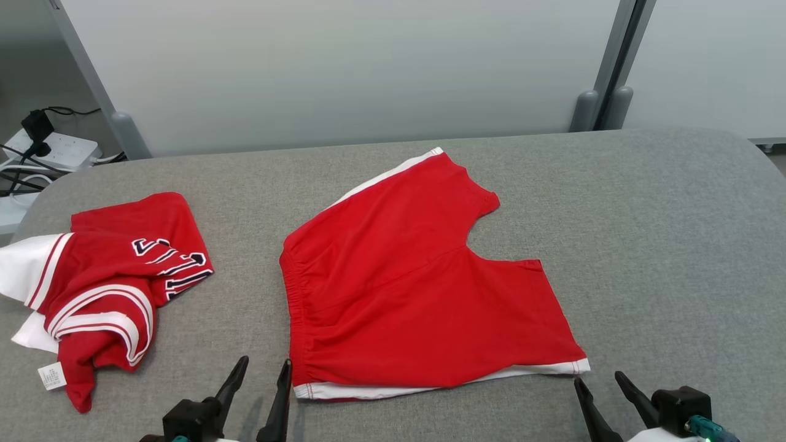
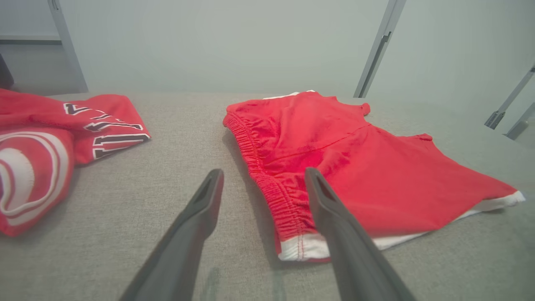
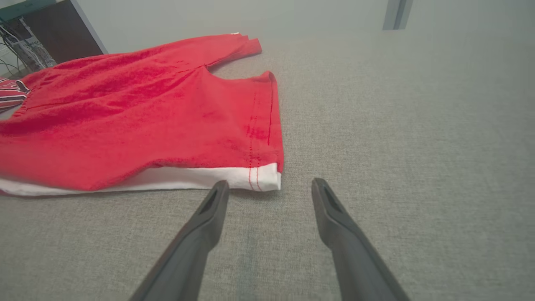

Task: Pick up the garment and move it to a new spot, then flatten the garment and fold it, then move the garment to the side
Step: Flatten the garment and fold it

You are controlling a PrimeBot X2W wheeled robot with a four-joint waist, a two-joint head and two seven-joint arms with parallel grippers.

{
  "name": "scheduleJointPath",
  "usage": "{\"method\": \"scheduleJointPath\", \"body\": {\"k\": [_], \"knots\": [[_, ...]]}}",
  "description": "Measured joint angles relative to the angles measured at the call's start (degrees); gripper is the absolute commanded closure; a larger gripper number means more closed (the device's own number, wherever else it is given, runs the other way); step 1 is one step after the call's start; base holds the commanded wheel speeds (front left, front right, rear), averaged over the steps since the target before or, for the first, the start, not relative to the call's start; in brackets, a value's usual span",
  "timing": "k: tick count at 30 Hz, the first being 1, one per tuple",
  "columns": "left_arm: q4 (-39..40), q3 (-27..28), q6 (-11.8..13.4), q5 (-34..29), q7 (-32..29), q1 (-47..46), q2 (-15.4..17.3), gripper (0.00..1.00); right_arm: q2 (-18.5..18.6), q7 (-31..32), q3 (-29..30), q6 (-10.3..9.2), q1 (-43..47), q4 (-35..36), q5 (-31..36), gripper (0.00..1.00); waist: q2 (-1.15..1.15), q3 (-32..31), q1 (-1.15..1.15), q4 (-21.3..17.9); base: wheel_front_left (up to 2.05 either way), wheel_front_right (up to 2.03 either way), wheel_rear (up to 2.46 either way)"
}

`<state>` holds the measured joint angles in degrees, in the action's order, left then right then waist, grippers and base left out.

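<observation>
A pair of red shorts [image 1: 411,282] with white side stripes lies spread flat in the middle of the grey table [image 1: 663,233], waistband to the left. My left gripper [image 1: 265,367] stands open at the front edge, just left of the waistband's near corner. In the left wrist view the shorts [image 2: 355,167] lie ahead and to the right of the open left gripper [image 2: 263,173]. My right gripper [image 1: 599,377] is open, just right of the near leg hem. The right wrist view has the shorts' white hem corner [image 3: 259,177] close before the empty right gripper [image 3: 269,184].
A crumpled red and white jersey [image 1: 110,282] with dark lettering lies at the table's left end, also in the left wrist view [image 2: 46,150]. A power strip with cables [image 1: 52,150] sits off the table's far left. Grey wall panels stand behind.
</observation>
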<state>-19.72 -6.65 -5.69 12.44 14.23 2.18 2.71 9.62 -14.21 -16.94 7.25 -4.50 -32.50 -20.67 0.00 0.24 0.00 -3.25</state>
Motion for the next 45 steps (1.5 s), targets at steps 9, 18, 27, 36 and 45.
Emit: {"method": "scheduleJointPath", "body": {"k": [9,18,27,36,45], "knots": [[-1.32,-2.53,-0.44,0.22,0.0,-0.04,0.01,0.0,1.19,-0.01,-2.19,0.0,-3.19,-3.1,-0.68,0.0,0.0,0.88,0.0,0.87,0.0,0.0,0.0],[-1.49,-3.44,-0.86,0.32,0.0,-0.15,0.01,0.0,1.42,-0.01,-2.41,0.0,-4.67,-5.55,-1.1,0.0,0.0,1.39,0.0,2.32,0.0,0.0,0.0],[-1.56,-3.78,-1.31,0.31,0.0,-0.24,0.02,0.0,1.59,-0.01,-4.15,0.0,-6.24,-7.9,-1.1,0.0,0.0,2.33,0.0,3.3,0.0,0.0,0.0],[-1.55,-3.86,-1.32,0.31,0.0,-0.36,0.02,0.0,1.74,-0.01,-5.15,0.0,-7.03,-8.17,-1.1,0.0,0.0,2.95,0.0,3.88,0.0,0.0,0.0],[-1.56,-4.33,-1.37,0.31,0.0,-0.46,0.02,0.0,1.78,-0.01,-6.22,0.0,-7.02,-8.98,-2.87,0.1,0.0,2.94,0.0,3.96,0.0,0.0,0.0]]}}
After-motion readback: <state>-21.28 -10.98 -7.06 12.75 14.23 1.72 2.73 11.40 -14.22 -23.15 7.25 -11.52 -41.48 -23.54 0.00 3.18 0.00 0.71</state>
